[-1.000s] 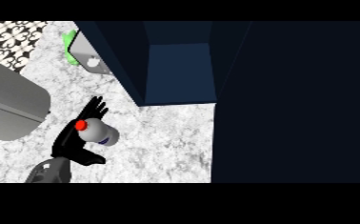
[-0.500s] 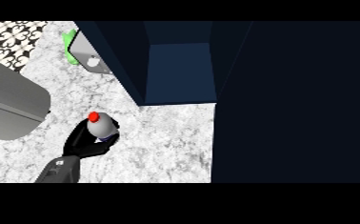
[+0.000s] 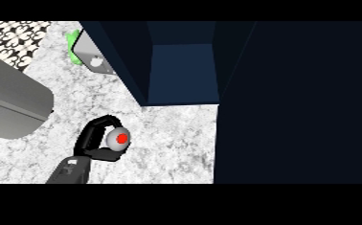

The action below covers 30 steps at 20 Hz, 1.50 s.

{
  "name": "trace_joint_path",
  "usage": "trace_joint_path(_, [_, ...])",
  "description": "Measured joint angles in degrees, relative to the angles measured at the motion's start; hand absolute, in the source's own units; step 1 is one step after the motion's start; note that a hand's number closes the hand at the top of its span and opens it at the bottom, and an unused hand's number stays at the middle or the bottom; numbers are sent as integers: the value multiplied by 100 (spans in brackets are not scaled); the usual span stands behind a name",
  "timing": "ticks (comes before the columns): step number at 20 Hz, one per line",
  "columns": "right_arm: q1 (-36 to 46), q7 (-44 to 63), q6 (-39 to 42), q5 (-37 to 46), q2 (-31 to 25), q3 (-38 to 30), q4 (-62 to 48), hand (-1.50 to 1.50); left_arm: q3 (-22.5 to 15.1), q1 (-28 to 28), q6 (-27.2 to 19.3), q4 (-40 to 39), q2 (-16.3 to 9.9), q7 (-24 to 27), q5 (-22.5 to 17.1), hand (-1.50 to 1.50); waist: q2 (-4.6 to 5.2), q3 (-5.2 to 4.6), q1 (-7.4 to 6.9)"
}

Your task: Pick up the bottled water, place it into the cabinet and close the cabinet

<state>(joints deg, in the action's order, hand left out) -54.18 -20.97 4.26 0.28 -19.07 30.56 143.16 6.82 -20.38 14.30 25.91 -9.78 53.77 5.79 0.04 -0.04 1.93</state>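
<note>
The bottled water [image 3: 119, 139] is tipped in my left hand over the marble counter [image 3: 173, 142], seen from above as a pale round body with a red cap. My left hand [image 3: 90, 137] comes in from the lower left and is shut on the bottle, fingers and thumb curled round its sides. The dark blue cabinet [image 3: 181, 71] is open just beyond and to the right of the bottle, its inside dark. A large dark panel [image 3: 290, 104], which looks like the cabinet's door, fills the right side. My right hand shows nowhere.
A grey metal body [image 3: 21, 106] lies at the left edge. A green object [image 3: 73, 47] with a grey plate and knob [image 3: 95, 61] sits beside the cabinet's left wall. Patterned tiles [image 3: 25, 35] show at the top left.
My left hand's fingers were spread beside the bottle one second ago. They have since closed round it, and the bottle has tipped and moved to the right.
</note>
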Motion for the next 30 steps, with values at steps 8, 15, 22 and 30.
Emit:
trace_joint_path(8, [-278,-252,-133,-5,-229,-58,-2,-150,99,308,-871,272,476,460,-8,150,-46,34,-84])
trace_joint_path(15, [-328,-379,-218,0,-366,8,-28,-150,-523,348,-1016,771,826,9,-459,150,-42,19,-116])
trace_joint_path(22, [-378,-489,-302,-19,-471,-41,-24,-150,-1631,281,-1706,1864,949,-1126,-1451,150,-44,6,-99])
trace_joint_path(30, [-364,-539,-360,-64,-604,-224,-3,-150,-2586,-530,-2894,2441,973,-2387,-2268,150,-15,1,-49])
